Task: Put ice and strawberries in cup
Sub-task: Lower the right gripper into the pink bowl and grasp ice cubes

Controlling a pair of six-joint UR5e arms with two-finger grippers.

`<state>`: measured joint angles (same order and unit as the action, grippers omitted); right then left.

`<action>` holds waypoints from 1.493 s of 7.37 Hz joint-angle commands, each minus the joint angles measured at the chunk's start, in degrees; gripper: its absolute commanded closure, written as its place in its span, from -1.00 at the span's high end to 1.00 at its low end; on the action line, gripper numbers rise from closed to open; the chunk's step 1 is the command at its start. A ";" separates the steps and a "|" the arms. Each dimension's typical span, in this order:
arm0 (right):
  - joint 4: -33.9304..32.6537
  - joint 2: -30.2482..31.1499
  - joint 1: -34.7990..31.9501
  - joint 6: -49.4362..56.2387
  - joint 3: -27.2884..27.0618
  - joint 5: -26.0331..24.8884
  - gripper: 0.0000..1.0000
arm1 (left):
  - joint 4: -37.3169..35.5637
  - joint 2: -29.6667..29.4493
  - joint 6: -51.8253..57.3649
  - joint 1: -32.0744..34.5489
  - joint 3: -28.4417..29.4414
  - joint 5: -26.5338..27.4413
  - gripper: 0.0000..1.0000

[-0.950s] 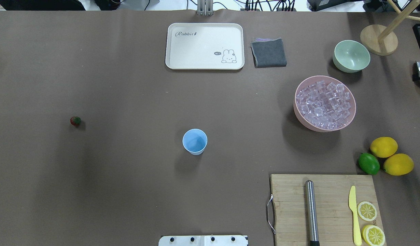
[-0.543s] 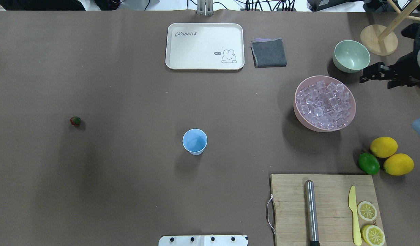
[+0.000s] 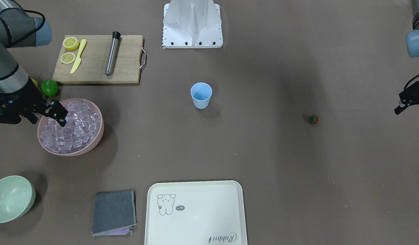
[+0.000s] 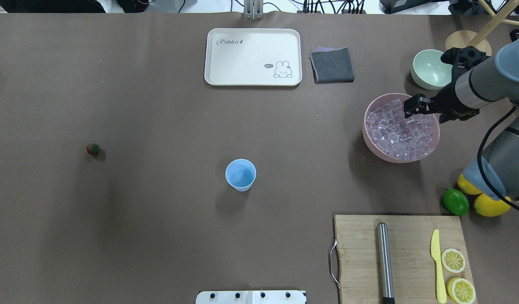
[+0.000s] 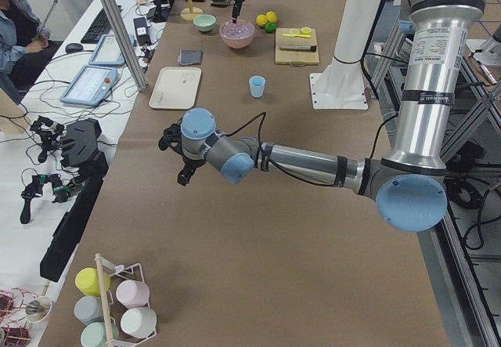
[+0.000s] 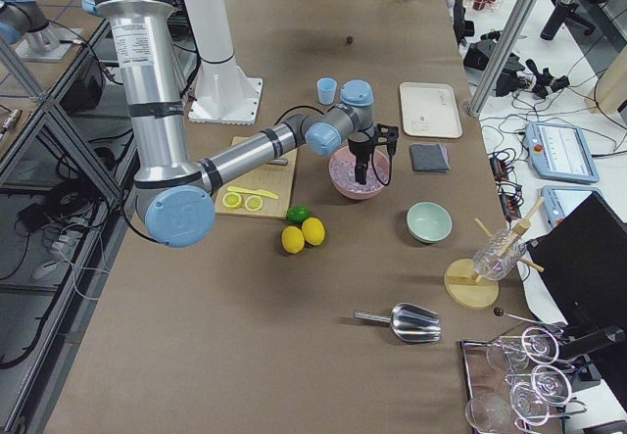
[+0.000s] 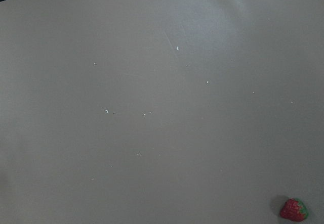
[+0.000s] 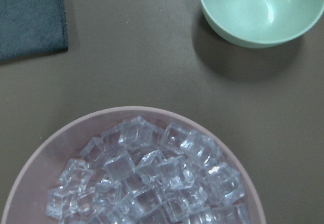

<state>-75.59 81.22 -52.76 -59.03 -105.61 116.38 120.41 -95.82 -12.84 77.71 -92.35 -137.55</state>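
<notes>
The light blue cup [image 4: 241, 174] stands upright mid-table, also in the front view [image 3: 201, 95]. The ice [image 4: 401, 128] is a heap of clear cubes in a pink bowl [image 4: 369, 141] at the right, close in the right wrist view [image 8: 147, 183]. My right gripper [image 4: 411, 107] hangs open and empty over the bowl's far side [image 3: 59, 117]. The small red strawberry [image 4: 93, 149] lies alone on the left and shows in the left wrist view [image 7: 294, 210]. My left gripper [image 3: 410, 112] looks open and empty. It is high over the table's left side, well apart from the berry.
A pale green bowl [image 4: 430, 69] sits just beyond the pink bowl. A cream tray [image 4: 253, 57] and grey cloth [image 4: 332, 64] lie at the far side. A cutting board [image 4: 360, 253] with rod, knife and lemon slices is near right, beside lemons and a lime [image 4: 455, 202].
My right arm has swung in from the right edge, and its gripper now hangs over the pink bowl of ice. The cup, the berry and the bowls have not moved.
</notes>
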 commanded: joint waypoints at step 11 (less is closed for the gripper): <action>-12.39 0.61 6.97 19.27 -3.56 -4.93 0.15 | 0.96 0.37 -0.25 -0.46 0.16 0.00 0.96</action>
<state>-87.87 81.84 -46.24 -42.76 -109.69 112.56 121.37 -95.45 -13.17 77.28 -92.21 -137.55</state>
